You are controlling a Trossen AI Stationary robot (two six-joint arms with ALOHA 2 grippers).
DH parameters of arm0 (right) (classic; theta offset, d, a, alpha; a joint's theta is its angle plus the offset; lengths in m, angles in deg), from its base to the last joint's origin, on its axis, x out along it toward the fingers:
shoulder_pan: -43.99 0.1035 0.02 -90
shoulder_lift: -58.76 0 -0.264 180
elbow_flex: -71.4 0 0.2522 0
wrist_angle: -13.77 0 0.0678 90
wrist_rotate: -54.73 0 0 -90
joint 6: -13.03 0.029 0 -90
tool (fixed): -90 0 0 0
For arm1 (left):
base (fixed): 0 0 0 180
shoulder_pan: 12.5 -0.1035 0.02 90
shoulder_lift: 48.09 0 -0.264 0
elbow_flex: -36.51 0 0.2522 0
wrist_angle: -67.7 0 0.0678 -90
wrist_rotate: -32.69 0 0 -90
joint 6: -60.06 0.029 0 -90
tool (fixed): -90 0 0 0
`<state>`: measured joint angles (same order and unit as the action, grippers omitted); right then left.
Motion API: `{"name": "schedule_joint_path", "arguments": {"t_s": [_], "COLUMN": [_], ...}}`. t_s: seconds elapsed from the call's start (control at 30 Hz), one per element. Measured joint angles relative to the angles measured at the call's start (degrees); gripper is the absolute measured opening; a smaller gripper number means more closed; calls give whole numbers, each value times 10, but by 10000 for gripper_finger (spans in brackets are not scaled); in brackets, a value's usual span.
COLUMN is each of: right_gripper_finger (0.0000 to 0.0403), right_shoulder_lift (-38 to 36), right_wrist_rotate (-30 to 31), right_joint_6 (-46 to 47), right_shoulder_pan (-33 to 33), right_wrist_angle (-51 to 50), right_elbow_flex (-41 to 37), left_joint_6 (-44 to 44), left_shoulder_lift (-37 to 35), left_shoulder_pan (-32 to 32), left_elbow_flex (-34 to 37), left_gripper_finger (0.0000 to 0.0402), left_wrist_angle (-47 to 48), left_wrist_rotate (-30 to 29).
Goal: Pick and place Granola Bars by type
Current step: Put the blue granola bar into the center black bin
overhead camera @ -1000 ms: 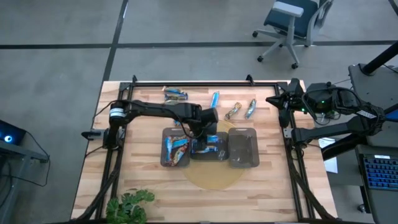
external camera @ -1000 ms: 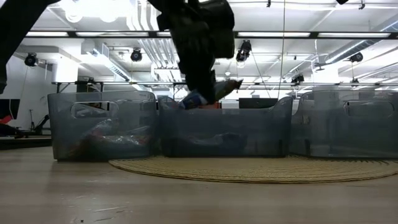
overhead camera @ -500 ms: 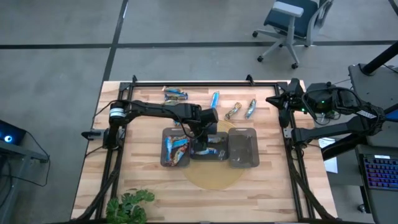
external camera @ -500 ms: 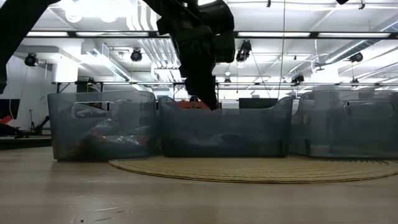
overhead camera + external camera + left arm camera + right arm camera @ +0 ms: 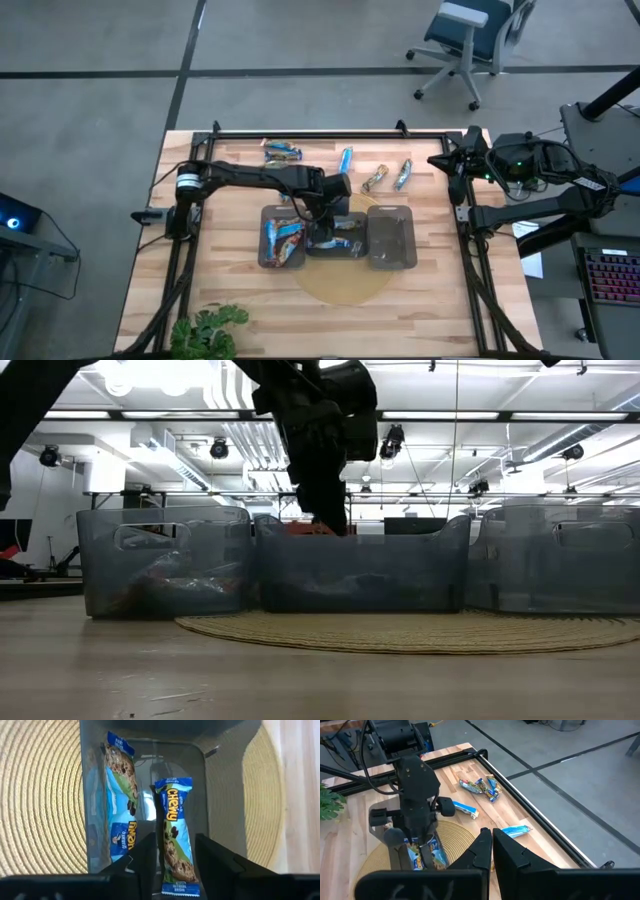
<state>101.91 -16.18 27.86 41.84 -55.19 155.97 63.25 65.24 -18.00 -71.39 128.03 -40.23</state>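
My left gripper [image 5: 322, 222] hangs open over the middle tray [image 5: 352, 250], its fingertips just above the rim in the low view [image 5: 325, 510]. In the left wrist view two blue granola bars lie flat on that tray's floor. One bar [image 5: 175, 840] shows between my open fingers [image 5: 175, 851], the other bar [image 5: 120, 805] lies beside it. The left tray [image 5: 268, 258] holds mixed-colour bars [image 5: 284, 238]. Several more bars lie on the table near its far edge: [image 5: 282, 153], [image 5: 346, 158], [image 5: 375, 178], [image 5: 403, 174]. My right gripper [image 5: 491, 842] is shut and waits at the table's right edge.
The right tray [image 5: 391, 238] stands beside the middle one, all three in a row on a round woven mat [image 5: 340, 285]. A potted plant [image 5: 205, 330] sits at the near left corner. Bare wood lies left and right of the trays.
My left gripper has let go of a blue bar. A second ago the bar stuck out from the fingertips above the middle tray; now it lies on the tray floor beside the other blue bar. The arm has stayed over the tray.
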Motion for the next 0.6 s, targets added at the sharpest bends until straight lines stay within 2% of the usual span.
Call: {"name": "schedule_joint_path", "arguments": {"t_s": [0.13,0.37,0.6], "right_gripper_finger": [8,8,8], "right_shoulder_lift": [0,0,0], "right_wrist_rotate": [0,0,0], "right_joint_6": [0,2,2], "right_shoulder_pan": [0,0,0], "right_wrist_angle": [0,-1,-1], "right_elbow_flex": [0,0,0], "left_joint_6": [20,37,55], "left_shoulder_lift": [0,-1,-1], "left_shoulder_pan": [-1,-7,-7], "left_elbow_flex": [-25,-82,-163], "left_gripper_finger": [91,13,1], "left_wrist_angle": [29,78,135], "left_wrist_rotate": [0,0,-6]}}
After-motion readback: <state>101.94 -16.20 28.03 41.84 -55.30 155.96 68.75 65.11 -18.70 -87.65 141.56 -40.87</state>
